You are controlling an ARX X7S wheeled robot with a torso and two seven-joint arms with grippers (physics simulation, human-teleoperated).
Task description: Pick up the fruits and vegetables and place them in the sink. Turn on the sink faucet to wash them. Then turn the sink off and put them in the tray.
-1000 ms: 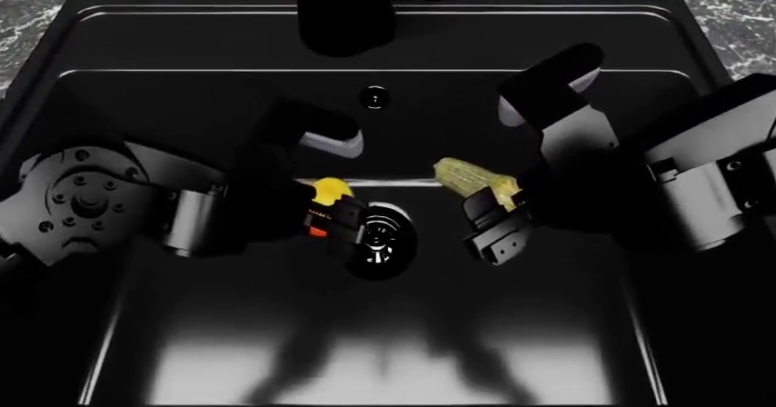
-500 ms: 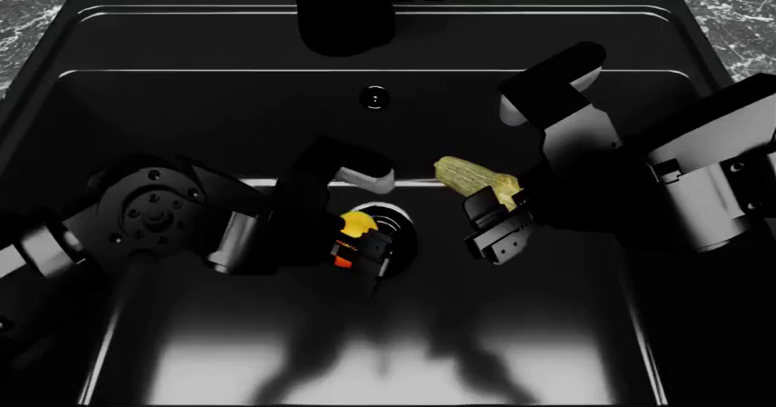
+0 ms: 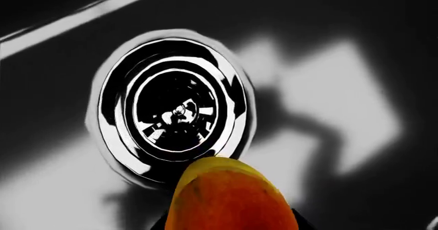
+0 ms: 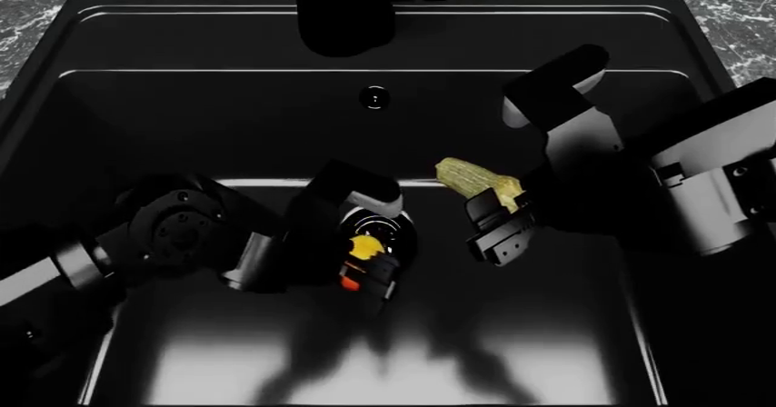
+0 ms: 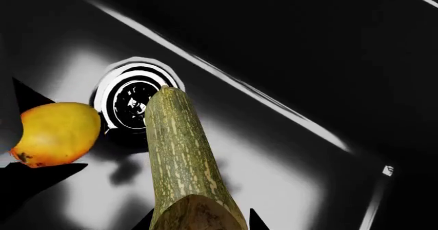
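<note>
Both arms reach down into the black sink [image 4: 145, 53]. My left gripper [image 4: 367, 266] is shut on the yellow-orange mango [image 4: 363, 247], holding it right over the round metal drain [image 3: 171, 109]; the mango [image 3: 229, 199] fills the near edge of the left wrist view. My right gripper [image 4: 497, 221] is shut on the pale green squash [image 4: 475, 178], which sticks out toward the back of the basin, above the floor. In the right wrist view the squash [image 5: 181, 153] points at the drain [image 5: 130, 99], with the mango [image 5: 58, 132] beside it. The faucet [image 4: 345, 12] stands at the back centre. The tray is out of view.
A small overflow hole [image 4: 376, 98] sits in the sink's back wall. Dark marble counter [image 4: 746, 25] borders the sink at both back corners. The two grippers are close together, roughly a hand's width apart, over the basin floor [image 4: 401, 352].
My left arm has swung right and toward the front with the mango, from left of the drain to over it. The right arm with the squash has barely moved.
</note>
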